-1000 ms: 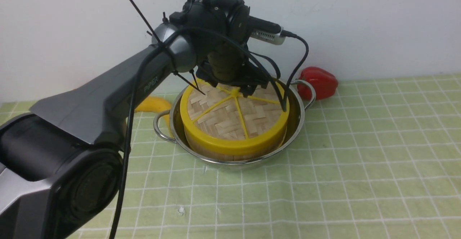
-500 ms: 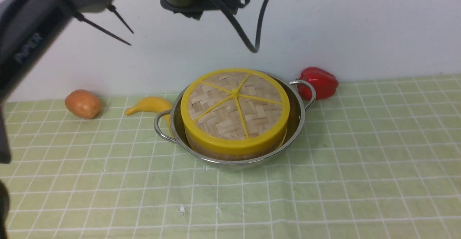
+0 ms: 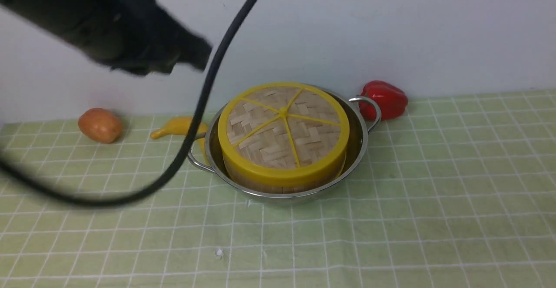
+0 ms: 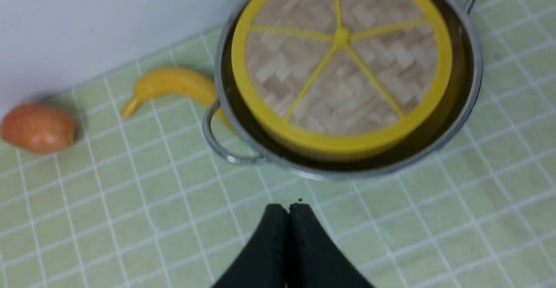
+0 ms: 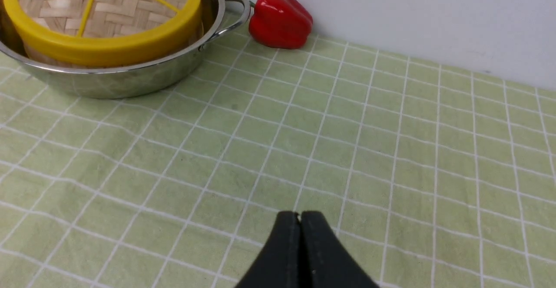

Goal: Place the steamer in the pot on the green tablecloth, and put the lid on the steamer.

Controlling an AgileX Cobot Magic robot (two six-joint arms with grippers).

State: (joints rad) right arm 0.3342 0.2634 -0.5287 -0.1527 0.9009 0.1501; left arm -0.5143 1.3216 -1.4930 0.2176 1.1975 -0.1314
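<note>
1. Now the left gripper [image 4: 289, 207] hangs above the green tablecloth [image 4: 130, 201] with its two black fingers pressed flat together and nothing between them.
2. Just ahead of its tips sits the pot [image 4: 471, 92], a wide shallow steel pan; the near looped handle [image 4: 217, 142] lies closest to the tips, slightly to one side.
3. Inside the pot stands the steamer [image 3: 278, 184], of which only a strip of bamboo wall shows below the yellow rim of the lid [image 4: 343, 62].
4. That lid lies flat on the steamer, its woven face and five yellow spokes turned up towards the left gripper.
5. Beyond the near handle, away from the left fingertips and touching or nearly touching the pot's side, lies a banana [image 4: 169, 86]; further out the same way, well apart from the pot, lies a small orange-brown fruit or potato [image 4: 37, 127], too blurred to tell which.
6. Likewise the right gripper [image 5: 299, 216] has both fingers shut against each other, empty, high over bare cloth.
7. From the right gripper the pot lies well ahead and off to one side, with a red bell pepper [image 5: 280, 18] just beside the pot's far handle [image 5: 232, 16] at the foot of the white wall [image 5: 412, 14].
8. A blurred dark part of the left arm [image 3: 108, 27] and a black cable [image 3: 195, 118] cross the front view, apart from the pot.
</note>
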